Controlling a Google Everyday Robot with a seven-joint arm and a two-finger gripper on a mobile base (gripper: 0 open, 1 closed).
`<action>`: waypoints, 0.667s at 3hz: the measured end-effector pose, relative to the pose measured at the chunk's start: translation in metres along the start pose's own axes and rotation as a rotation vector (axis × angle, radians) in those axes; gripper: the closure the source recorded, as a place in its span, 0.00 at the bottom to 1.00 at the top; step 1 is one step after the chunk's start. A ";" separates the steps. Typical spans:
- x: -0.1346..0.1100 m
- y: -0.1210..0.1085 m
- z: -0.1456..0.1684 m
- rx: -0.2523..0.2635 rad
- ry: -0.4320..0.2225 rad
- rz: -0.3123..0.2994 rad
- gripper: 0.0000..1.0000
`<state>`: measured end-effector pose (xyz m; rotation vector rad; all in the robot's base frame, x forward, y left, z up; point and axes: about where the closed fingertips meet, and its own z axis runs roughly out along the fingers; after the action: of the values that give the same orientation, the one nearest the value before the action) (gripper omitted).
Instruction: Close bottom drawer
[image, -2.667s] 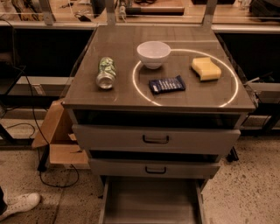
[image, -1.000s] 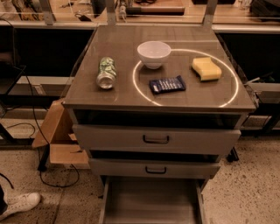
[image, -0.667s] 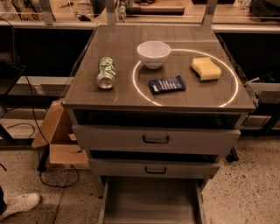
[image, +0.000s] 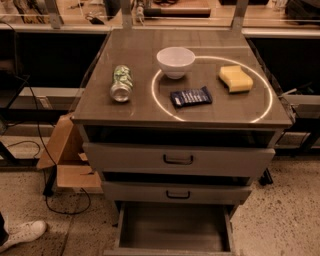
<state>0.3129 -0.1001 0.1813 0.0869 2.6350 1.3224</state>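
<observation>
Bottom drawer (image: 172, 232) sits pulled out at the cabinet base, under the middle drawer (image: 175, 192), plain grey inside. Cabinet top (image: 135, 50) holds a can (image: 121, 83) on its side, white bowl (image: 175, 62), dark blue packet (image: 190, 96) (probably a snack) and yellow sponge (image: 235, 79). Gripper is out of view, so its state can't be told.

cabinet top (image: 140, 47) | can (image: 120, 83) | white bowl (image: 175, 61) | blue packet (image: 191, 96) | yellow sponge (image: 235, 78)

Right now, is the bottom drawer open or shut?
Open: the bottom drawer juts out, bare inside showing; the gripper is not in view.
</observation>
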 end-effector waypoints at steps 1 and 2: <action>-0.002 0.005 0.013 -0.013 0.009 0.008 1.00; -0.019 0.019 0.027 -0.039 -0.009 -0.009 1.00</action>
<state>0.3359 -0.0703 0.1835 0.0746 2.5977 1.3668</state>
